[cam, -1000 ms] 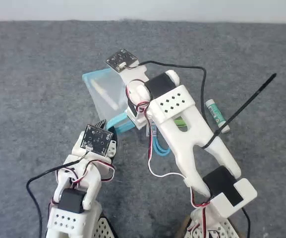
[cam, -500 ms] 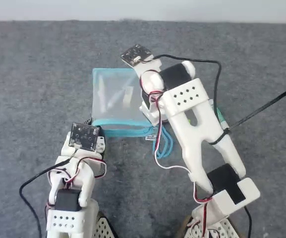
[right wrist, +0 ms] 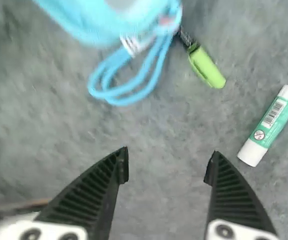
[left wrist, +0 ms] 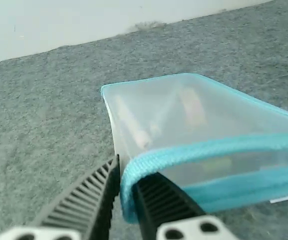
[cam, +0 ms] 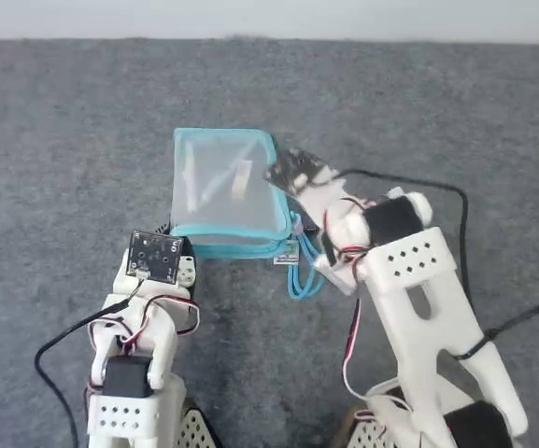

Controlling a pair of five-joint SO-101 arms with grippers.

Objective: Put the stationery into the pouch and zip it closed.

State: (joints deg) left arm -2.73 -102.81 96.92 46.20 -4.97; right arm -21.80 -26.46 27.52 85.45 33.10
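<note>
Right gripper (right wrist: 168,155) backed off pouch (cam: 222,191), fingers apart; left gripper (left wrist: 126,176) clamps pouch edge. Glue stick (right wrist: 270,125) still out.

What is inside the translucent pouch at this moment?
Through the pouch wall, a pale stick-shaped item and an orange item show inside. The frosted wall blurs what they are, and the teal zipper band covers anything beneath it.

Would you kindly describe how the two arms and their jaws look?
Both the left arm and the right arm have white plastic shells with black motor blocks, and plates dotted with small holes. Thin red, white and black wires loop along them, beside thicker black cables. Each wrist carries a small dark circuit board. The jaws are black with ridged inner faces.
</note>
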